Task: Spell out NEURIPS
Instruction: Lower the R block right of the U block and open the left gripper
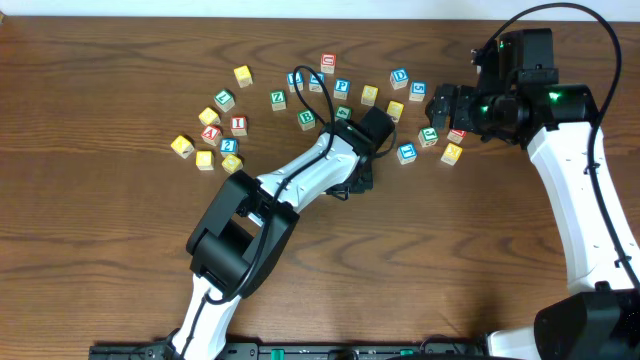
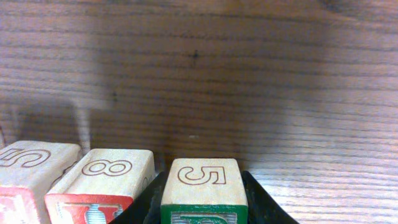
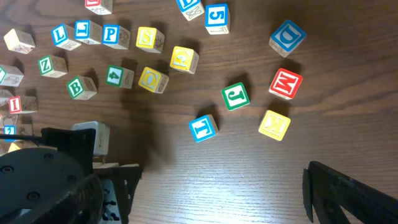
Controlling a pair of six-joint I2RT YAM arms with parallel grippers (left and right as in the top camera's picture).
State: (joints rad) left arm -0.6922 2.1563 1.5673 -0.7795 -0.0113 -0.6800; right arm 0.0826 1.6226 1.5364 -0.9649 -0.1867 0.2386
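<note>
In the left wrist view my left gripper [image 2: 203,208] is shut on a green-framed cube [image 2: 200,180] with a 5 on top; its letter is cut off. It rests on the table beside a red-framed cube [image 2: 106,180] topped with an 8, and a third cube [image 2: 31,168] sits further left. From overhead the left arm [image 1: 310,170] hides these. A blue P cube [image 3: 112,34] and a red I cube [image 3: 12,102] lie loose. My right gripper [image 3: 217,193] is open over bare wood, holding nothing.
Loose cubes are scattered in an arc at the back: green Z [image 3: 50,65], green B [image 3: 81,87], blue D [image 3: 287,36], red M [image 3: 286,83], green J [image 3: 235,96], yellow K [image 3: 273,124]. Another cluster [image 1: 215,135] lies at the left.
</note>
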